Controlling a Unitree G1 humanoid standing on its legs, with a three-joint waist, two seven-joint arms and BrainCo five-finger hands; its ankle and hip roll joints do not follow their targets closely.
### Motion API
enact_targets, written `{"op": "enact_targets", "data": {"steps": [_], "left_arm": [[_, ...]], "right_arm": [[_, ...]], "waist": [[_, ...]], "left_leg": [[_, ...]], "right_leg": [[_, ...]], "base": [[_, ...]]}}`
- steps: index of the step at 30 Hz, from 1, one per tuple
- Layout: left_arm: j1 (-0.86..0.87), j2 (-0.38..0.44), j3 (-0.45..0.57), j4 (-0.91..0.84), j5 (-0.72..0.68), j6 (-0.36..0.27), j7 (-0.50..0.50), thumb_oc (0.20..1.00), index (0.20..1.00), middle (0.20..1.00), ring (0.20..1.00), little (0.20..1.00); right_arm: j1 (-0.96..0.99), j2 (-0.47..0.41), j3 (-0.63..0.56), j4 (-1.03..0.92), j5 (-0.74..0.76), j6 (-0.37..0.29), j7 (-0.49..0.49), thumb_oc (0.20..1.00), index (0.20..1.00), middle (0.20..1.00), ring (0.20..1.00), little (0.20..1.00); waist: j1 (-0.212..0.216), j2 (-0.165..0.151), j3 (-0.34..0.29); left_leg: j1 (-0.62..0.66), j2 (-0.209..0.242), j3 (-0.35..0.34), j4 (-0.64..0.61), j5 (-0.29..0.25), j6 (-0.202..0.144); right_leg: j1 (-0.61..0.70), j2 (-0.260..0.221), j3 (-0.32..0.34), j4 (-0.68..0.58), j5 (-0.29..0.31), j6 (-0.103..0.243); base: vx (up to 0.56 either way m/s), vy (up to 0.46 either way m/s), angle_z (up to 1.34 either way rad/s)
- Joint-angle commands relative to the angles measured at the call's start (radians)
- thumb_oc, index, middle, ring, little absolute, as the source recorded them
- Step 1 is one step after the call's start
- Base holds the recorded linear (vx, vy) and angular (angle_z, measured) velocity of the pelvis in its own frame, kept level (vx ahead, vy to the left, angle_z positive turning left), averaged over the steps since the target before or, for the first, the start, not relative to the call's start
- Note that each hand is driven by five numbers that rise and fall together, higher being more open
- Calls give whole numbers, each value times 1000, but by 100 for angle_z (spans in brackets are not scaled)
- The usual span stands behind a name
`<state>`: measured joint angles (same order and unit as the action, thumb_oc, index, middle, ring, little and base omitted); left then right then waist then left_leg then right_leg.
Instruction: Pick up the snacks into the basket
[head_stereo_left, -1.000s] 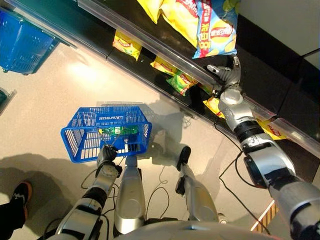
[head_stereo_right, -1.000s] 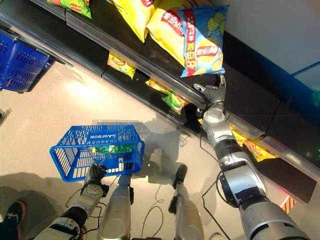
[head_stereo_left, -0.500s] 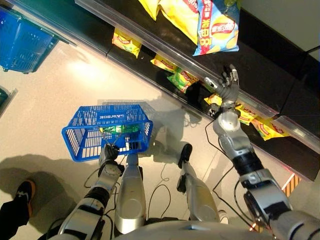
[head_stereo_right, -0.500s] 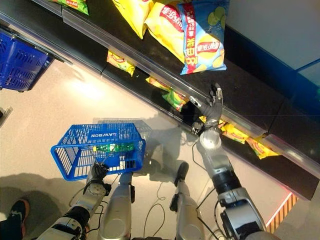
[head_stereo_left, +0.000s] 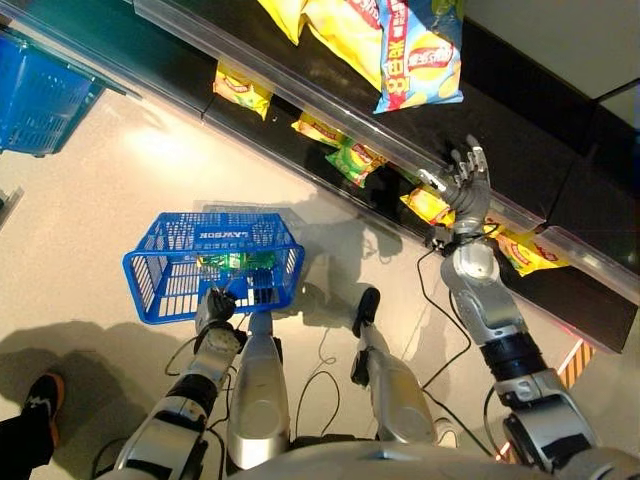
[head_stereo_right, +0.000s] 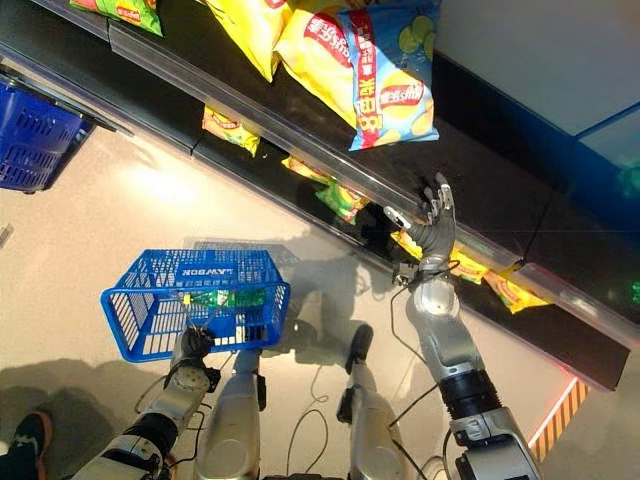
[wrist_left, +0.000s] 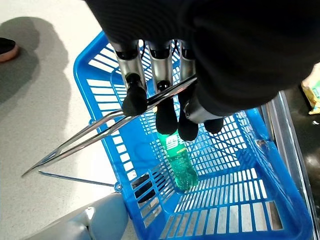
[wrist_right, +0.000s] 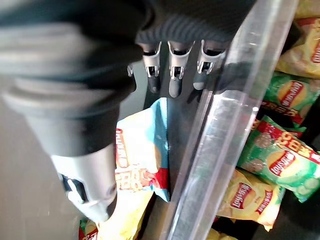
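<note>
Overhead, the shelf (head_stereo_left: 520, 160) carries chip bags, a blue-and-yellow bag (head_stereo_left: 420, 55) largest among them. The blue basket (head_stereo_left: 160, 275) hangs by its wire handle (wrist_left: 100, 130) from the clenched left robot hand (head_stereo_left: 215, 305), a green bottle (wrist_left: 179, 160) inside. The right robot hand (head_stereo_left: 465, 190) is raised with fingers spread, grasping nothing, at the shelf's clear rail near small yellow snack packets (head_stereo_left: 430, 207).

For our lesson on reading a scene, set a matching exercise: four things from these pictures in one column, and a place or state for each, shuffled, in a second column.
Column one:
1. green bottle
2. left hand
3. right hand
4. blue chip bag

Column two:
A. open, raised by the shelf's clear rail
B. lying inside the blue basket
C. curled round the basket's wire handle
D. on the upper shelf beside yellow bags

Pairs: 1-B, 2-C, 3-A, 4-D
</note>
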<state>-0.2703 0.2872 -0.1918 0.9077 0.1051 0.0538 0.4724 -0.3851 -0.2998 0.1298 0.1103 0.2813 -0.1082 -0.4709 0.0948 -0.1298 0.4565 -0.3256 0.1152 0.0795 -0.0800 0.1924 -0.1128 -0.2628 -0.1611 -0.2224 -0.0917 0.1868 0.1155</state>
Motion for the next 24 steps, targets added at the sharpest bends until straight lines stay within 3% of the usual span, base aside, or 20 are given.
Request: {"op": "enact_targets", "data": {"steps": [1, 3, 7, 14, 24], "left_arm": [[103, 5, -35, 29, 41, 18, 7, 200, 200, 200, 200, 200], [103, 5, -38, 31, 40, 18, 8, 200, 200, 200, 200, 200], [100, 18, -51, 49, 28, 13, 0, 200, 200, 200, 200, 200], [97, 36, -78, 82, -15, -4, -11, 200, 200, 200, 200, 200], [82, 40, -116, 121, -72, -26, -25, 200, 200, 200, 200, 200]], "right_arm": [[-108, -91, -107, -74, -92, -12, -58, 1000, 1000, 1000, 1000, 1000], [-134, -107, -112, -59, -84, -11, -65, 1000, 1000, 1000, 1000, 1000], [-330, -252, -95, 108, -45, 16, -83, 1000, 1000, 1000, 1000, 1000], [-637, -417, 58, 446, 35, 56, -30, 1000, 1000, 1000, 1000, 1000], [-951, -454, 266, 839, 78, 97, 78, 1000, 1000, 1000, 1000, 1000]], "waist": [[5, 13, -27], [6, 11, -28], [21, 4, -28], [37, -15, -25], [51, -23, -17]], "left_leg": [[29, -80, -21, -1, -83, 51], [29, -81, -21, -1, -83, 51], [34, -80, -25, -2, -83, 52], [41, -78, -23, -2, -80, 50], [40, -77, -29, -2, -75, 44]], "right_leg": [[-7, -51, 6, 10, 40, 106], [-6, -51, 7, 10, 41, 105], [-3, -50, 6, 10, 44, 105], [5, -44, 6, 11, 47, 104], [9, -38, 2, 13, 48, 105]], "base": [[0, 0, 0], [0, 0, 0], [-2, 0, 1], [0, 0, 0], [0, 0, 0]]}}
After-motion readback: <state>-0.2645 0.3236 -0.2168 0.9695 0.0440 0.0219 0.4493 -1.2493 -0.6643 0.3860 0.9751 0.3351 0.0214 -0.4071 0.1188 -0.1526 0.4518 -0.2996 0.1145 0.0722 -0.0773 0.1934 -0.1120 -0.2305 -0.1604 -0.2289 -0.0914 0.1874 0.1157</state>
